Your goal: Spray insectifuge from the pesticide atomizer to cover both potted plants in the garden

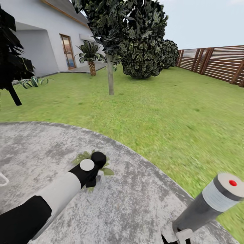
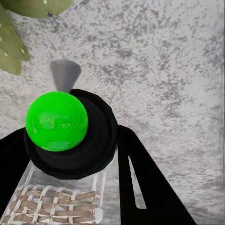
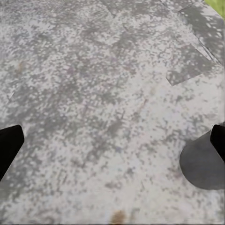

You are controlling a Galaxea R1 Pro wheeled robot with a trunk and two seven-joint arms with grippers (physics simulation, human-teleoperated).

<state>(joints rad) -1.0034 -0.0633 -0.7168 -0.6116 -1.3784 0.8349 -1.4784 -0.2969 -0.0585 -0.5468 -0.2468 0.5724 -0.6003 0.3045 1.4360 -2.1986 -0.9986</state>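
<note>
Pesticide atomizer (image 2: pixel 65 140) sits in the left pincer (image 2: pixel 70 187), black fingers (image 2: pixel 140 183) on either side pinching its clear body; green ball cap on a black collar, grey cone nozzle aimed at the paving (image 2: pixel 159 70). Woven basket-like mesh shows through the clear body. One potted plant (image 1: pixel 81 157) lies directly under the left wrist in the head view, green pointed leaves poking out around the black wrist, near-left on the round grey speckled paving; its spotted leaves (image 2: pixel 11 47) also sit just beside the nozzle in the left wrist view. Left arm (image 1: pixel 51 196) reaches in from near left, white and black. Bollard at near right, grey with a red dot. Right pincer (image 3: pixel 112 145) spread wide, black fingertips at both frame edges over bare paving. Beyond: green lawn (image 1: pixel 162 108), thin-trunked tree (image 1: pixel 110 78), dark bush (image 1: pixel 142 57), small palm (image 1: pixel 90 56), white house (image 1: pixel 40 40) far left, brown slat fence (image 1: pixel 217 62) far right.
</note>
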